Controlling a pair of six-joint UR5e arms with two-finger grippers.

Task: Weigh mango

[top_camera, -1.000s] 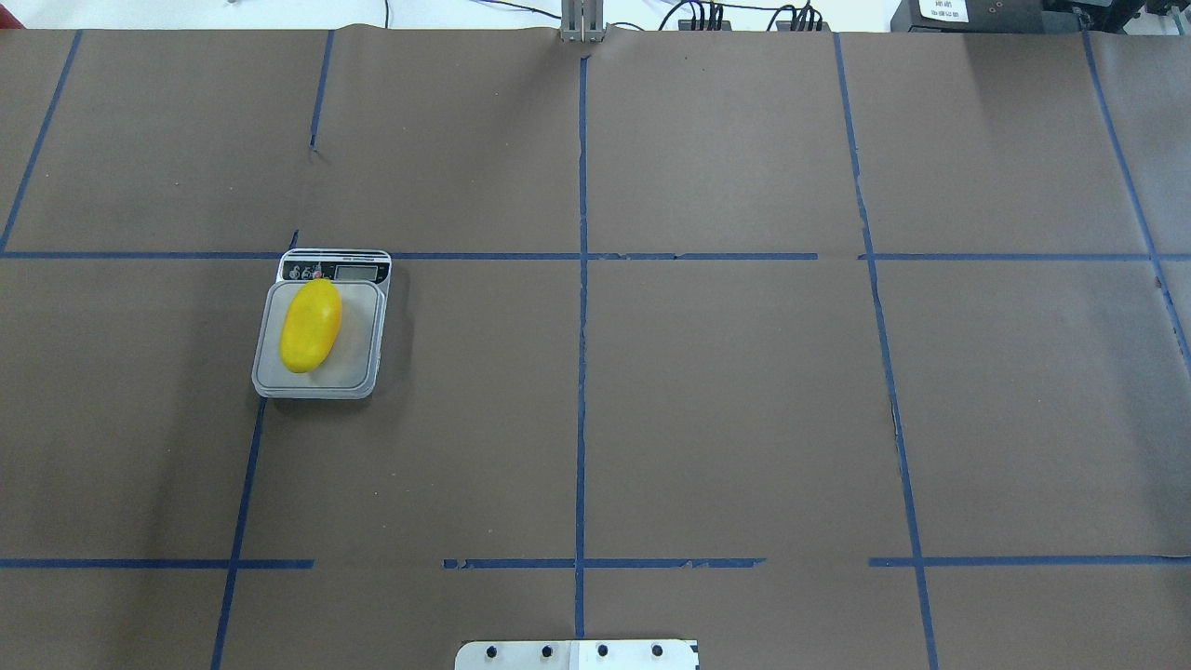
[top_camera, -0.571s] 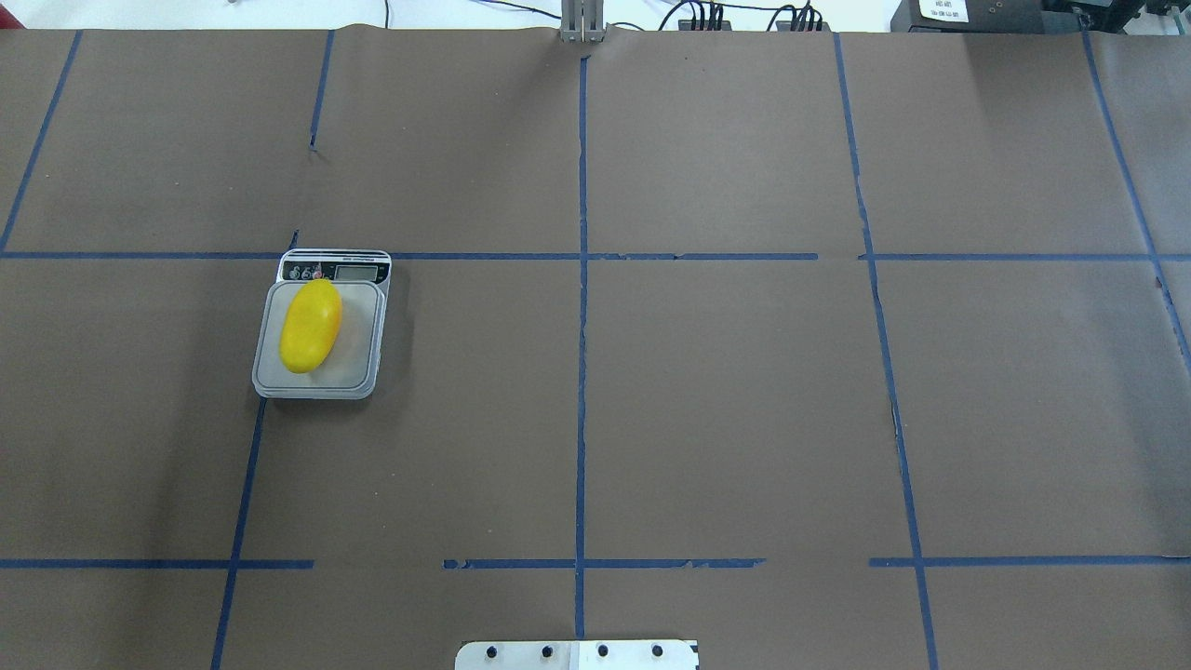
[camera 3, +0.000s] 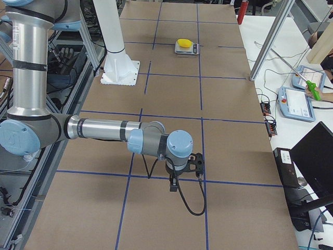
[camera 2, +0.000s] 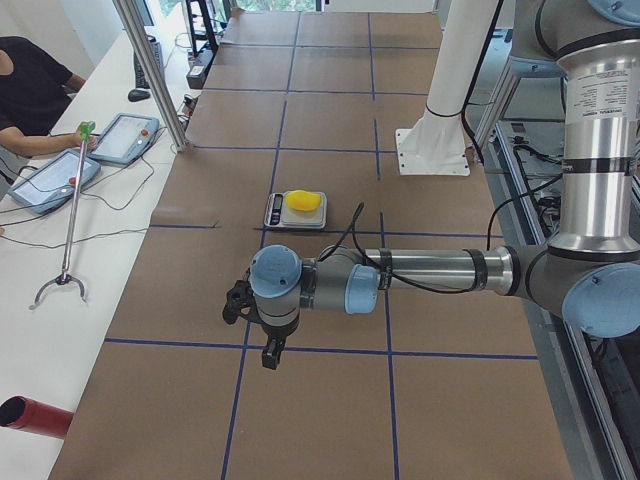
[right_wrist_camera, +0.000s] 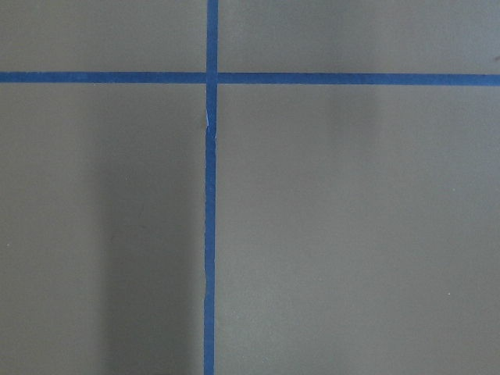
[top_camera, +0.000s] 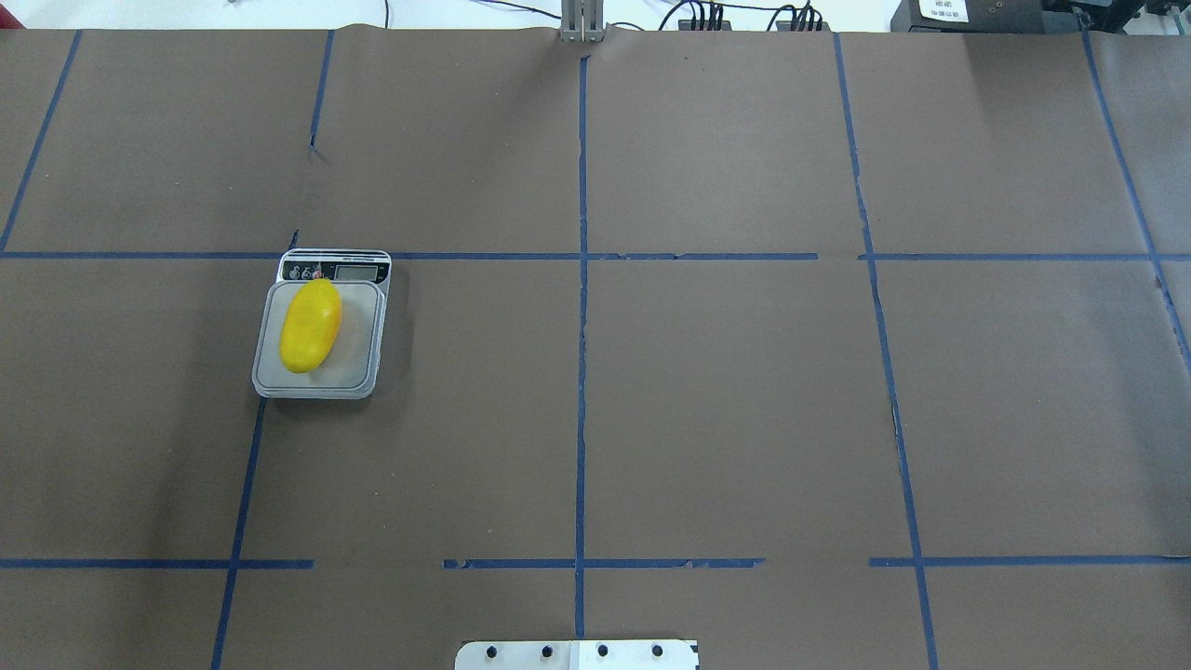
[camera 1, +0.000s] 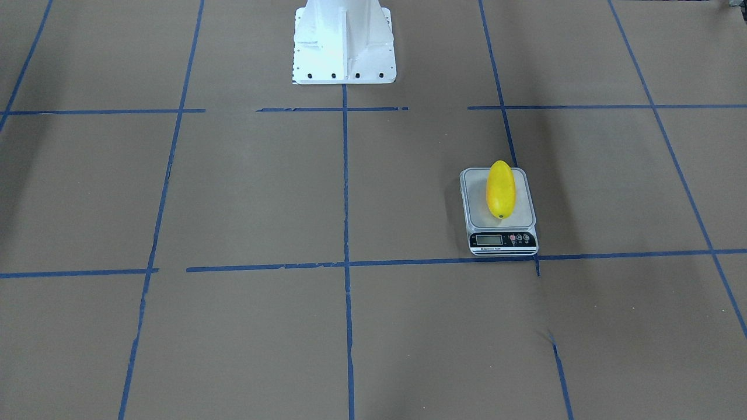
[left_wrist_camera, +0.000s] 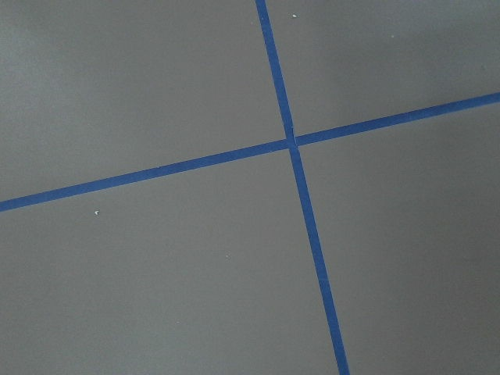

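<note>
The yellow mango [top_camera: 311,326] lies lengthwise on the platform of a small grey digital scale [top_camera: 358,358], with its dark-dotted end toward the display [camera 1: 489,239]. Nothing holds it. The mango [camera 1: 501,189] and scale [camera 1: 475,219] also show in the front-facing view. Neither gripper is in the overhead or front-facing view. My left gripper [camera 2: 238,300] shows only in the exterior left view, over bare table well short of the scale [camera 2: 275,212]. My right gripper [camera 3: 196,162] shows only in the exterior right view, far from the mango [camera 3: 183,42]. I cannot tell whether either is open or shut.
The table is covered in brown paper with a blue tape grid. A white post stands at the middle of the table's robot-side edge. Both wrist views show only paper and tape lines. Operators sit at a side bench with tablets [camera 2: 125,135], and a metal post [camera 2: 150,70] stands at the table's edge.
</note>
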